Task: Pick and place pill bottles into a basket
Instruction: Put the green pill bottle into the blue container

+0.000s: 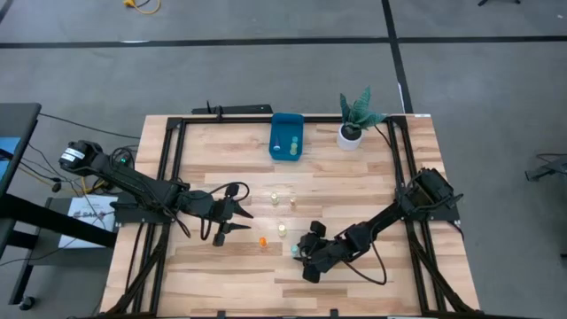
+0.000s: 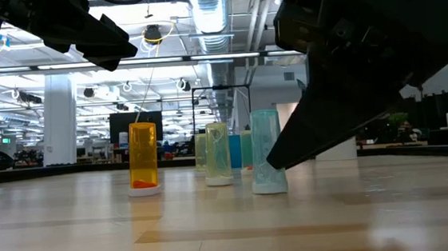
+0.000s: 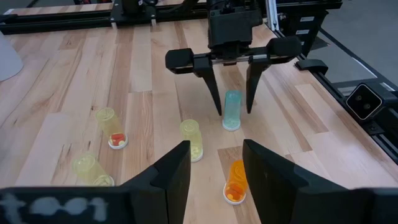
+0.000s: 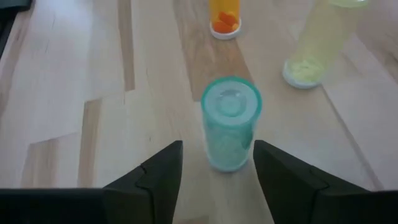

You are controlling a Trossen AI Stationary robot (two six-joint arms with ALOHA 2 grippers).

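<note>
Teal bottle point(image 4: 229, 121), orange bottle point(image 3: 235, 181), pale-yellow bottle point(image 3: 192, 139), bright-blue bin point(image 1: 286, 136), dark end effector point(image 3: 233, 107)

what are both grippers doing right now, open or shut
Left gripper: open, holding nothing, above the orange bottle.
Right gripper: open, jaws either side of the green bottle, not yet closed on it.

We found no text, label, brand, number or sign that we could read in any view. The pill bottles point(image 3: 231, 109) between and beyond the fingers bore no legible print. A paper sheet point(image 1: 89, 209) beside the table carried dark marks, and there were signs in the room behind, but all were too small for us to read.
</note>
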